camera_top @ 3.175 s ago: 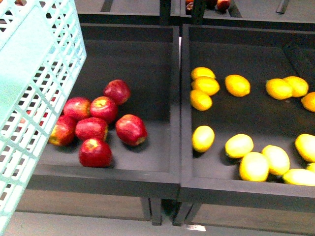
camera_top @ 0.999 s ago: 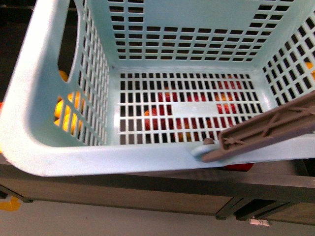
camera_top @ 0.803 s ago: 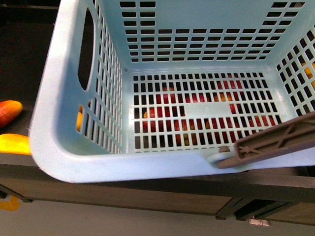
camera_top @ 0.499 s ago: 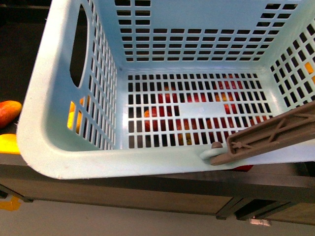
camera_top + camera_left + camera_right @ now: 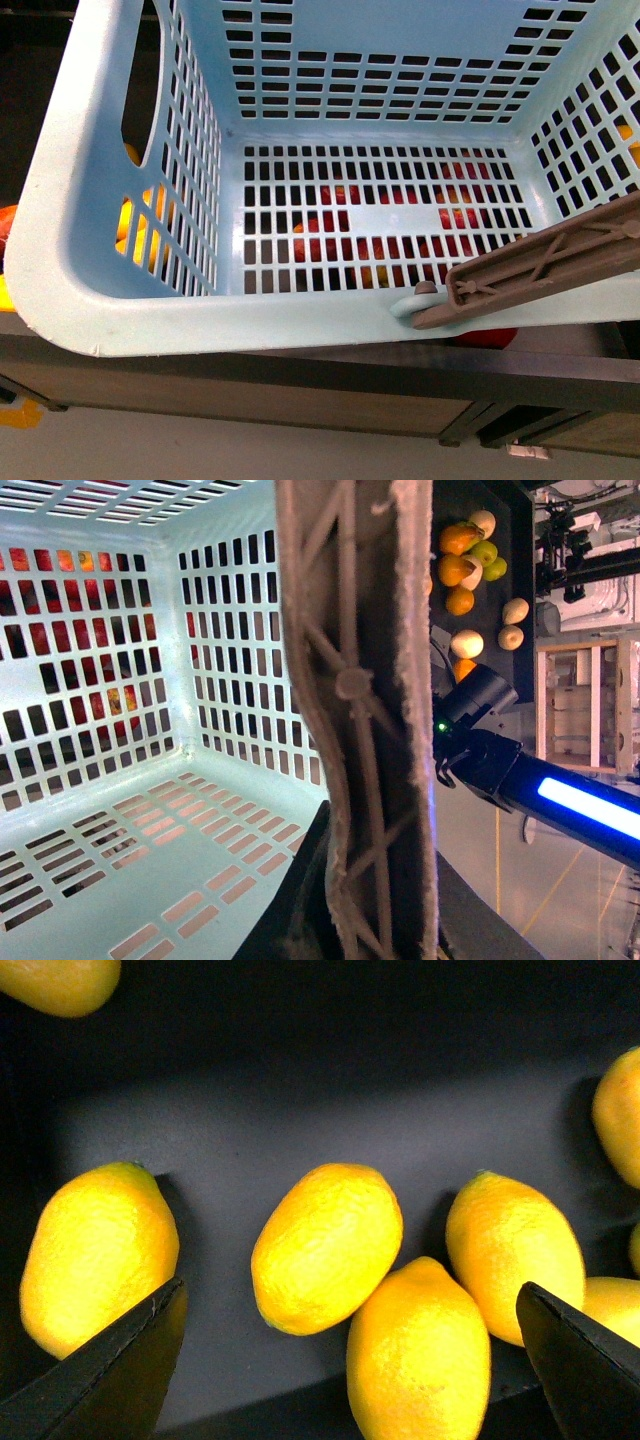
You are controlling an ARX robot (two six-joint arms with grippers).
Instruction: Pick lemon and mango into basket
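The light turquoise basket (image 5: 210, 320) fills the front view, with its brown-grey handle (image 5: 540, 265) lying across the near rim. In the left wrist view my left gripper (image 5: 375, 912) is shut on that handle (image 5: 360, 710), beside the basket's empty slotted base (image 5: 120, 830). Above several lemons on a dark shelf floor, my right gripper (image 5: 348, 1305) hangs open. One lemon (image 5: 325, 1245) lies between the fingers and another (image 5: 420, 1355) touches it. A sliver of red-orange fruit (image 5: 4, 218) shows at the front view's left edge; I cannot tell if it is the mango.
Red apples (image 5: 330, 235) show through the basket's base slots and yellow-orange fruit (image 5: 135, 235) through its left wall. The dark shelf front (image 5: 330, 385) runs below. My right arm with its blue light (image 5: 575, 810) and a bin of mixed fruit (image 5: 470, 555) are in the left wrist view.
About three seconds ago the basket hung at the left, with apples and lemons showing; now it covers the view. In the last half second it has shifted slightly left.
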